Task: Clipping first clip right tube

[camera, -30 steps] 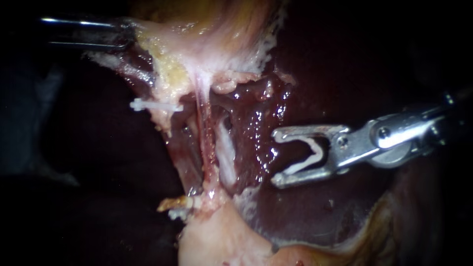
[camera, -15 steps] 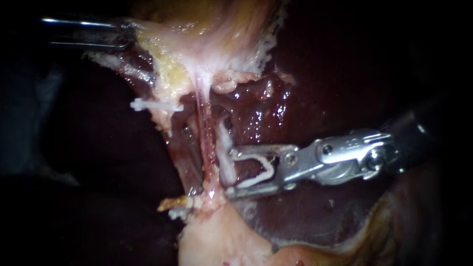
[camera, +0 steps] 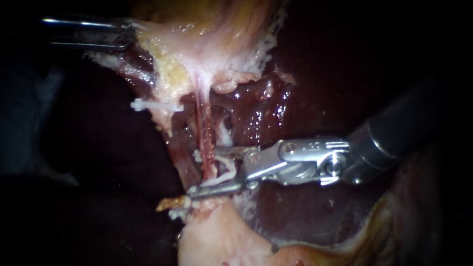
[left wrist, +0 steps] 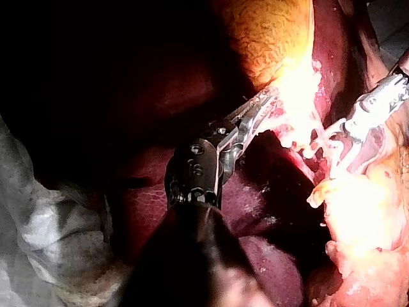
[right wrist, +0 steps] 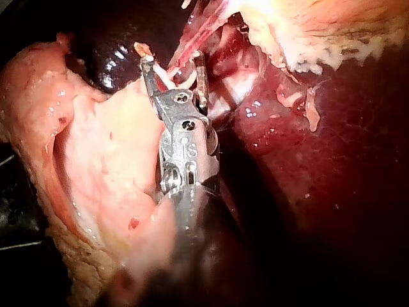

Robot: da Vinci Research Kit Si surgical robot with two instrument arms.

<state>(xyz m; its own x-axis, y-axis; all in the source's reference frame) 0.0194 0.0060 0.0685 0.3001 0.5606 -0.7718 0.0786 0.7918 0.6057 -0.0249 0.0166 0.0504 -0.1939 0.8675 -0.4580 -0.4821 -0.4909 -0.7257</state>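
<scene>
2 instr.: left instrument (camera: 123, 37), right instrument (camera: 194, 173). 2 tubes (camera: 205, 130). 3 clips: loaded clip (camera: 224, 170), 2 placed clips (camera: 155, 106). 1 liver (camera: 315, 74), 1 gallbladder (camera: 231, 24).

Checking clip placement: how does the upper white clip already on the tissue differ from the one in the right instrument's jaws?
The upper placed clip is closed flat and free of any instrument; the loaded clip gapes open in the right instrument, around the red tube. That placed clip sits higher, the loaded one lower. Both are white.
</scene>
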